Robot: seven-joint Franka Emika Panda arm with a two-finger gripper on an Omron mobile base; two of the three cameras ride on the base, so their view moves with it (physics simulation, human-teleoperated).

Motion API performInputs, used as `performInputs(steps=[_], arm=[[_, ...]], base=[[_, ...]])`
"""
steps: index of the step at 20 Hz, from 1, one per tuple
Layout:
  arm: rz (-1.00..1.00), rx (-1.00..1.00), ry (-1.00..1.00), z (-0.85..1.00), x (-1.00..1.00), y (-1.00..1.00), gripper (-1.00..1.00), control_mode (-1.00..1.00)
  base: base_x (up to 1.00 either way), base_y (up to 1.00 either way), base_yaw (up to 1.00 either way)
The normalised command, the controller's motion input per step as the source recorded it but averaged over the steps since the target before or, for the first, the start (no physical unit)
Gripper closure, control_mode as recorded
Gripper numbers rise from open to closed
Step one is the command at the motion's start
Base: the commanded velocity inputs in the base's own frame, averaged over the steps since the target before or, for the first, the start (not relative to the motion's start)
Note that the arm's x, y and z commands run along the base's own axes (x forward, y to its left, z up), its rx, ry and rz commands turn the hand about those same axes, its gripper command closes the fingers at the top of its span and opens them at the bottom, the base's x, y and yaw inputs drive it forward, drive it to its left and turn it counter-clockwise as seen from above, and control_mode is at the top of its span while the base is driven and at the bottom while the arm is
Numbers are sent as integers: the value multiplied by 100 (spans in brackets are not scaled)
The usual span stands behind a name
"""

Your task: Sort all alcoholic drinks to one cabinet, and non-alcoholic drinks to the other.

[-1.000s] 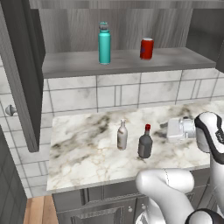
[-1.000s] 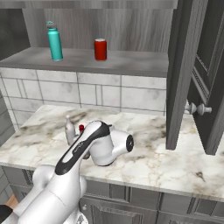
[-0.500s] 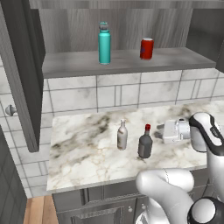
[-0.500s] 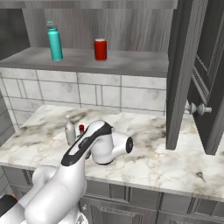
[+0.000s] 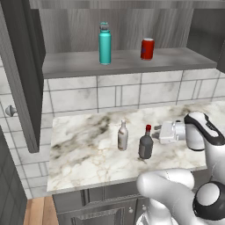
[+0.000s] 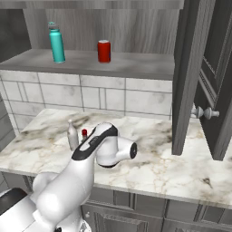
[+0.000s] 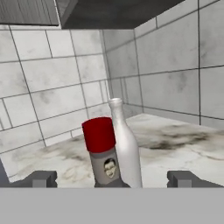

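A squat dark grey bottle with a red cap (image 5: 146,143) (image 7: 99,134) stands on the marble counter (image 5: 88,154). A slim pale bottle (image 5: 123,136) (image 7: 127,148) (image 6: 72,135) stands just left of it. My gripper (image 5: 157,132) (image 7: 113,179) is open, level with the dark bottle's neck and just right of it. In the hand view the red cap sits centred between the fingertips (image 7: 42,178), a short way ahead. A teal bottle (image 5: 104,43) (image 6: 57,43) and a red soda can (image 5: 147,48) (image 6: 104,50) stand on the open cabinet's shelf (image 5: 132,62).
An open cabinet door (image 5: 19,74) with a round knob (image 5: 11,110) hangs at the left. Another open door (image 6: 188,77) with a knob (image 6: 201,112) hangs over the counter's right part. A tiled wall (image 5: 88,94) backs the counter. Drawers (image 5: 96,206) lie below.
The hand has slid left along the counter toward the red-capped dark bottle. Its jaws stayed wide. The bottles and can have not moved.
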Motion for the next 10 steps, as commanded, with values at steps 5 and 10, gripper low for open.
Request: performInputs(steps=[5, 10], arm=[[1, 1, 0, -17, 19, 2, -100, -100], [2, 1, 0, -10, 1, 8, -100, -100]], base=[[0, 0, 0], [0, 0, 0]])
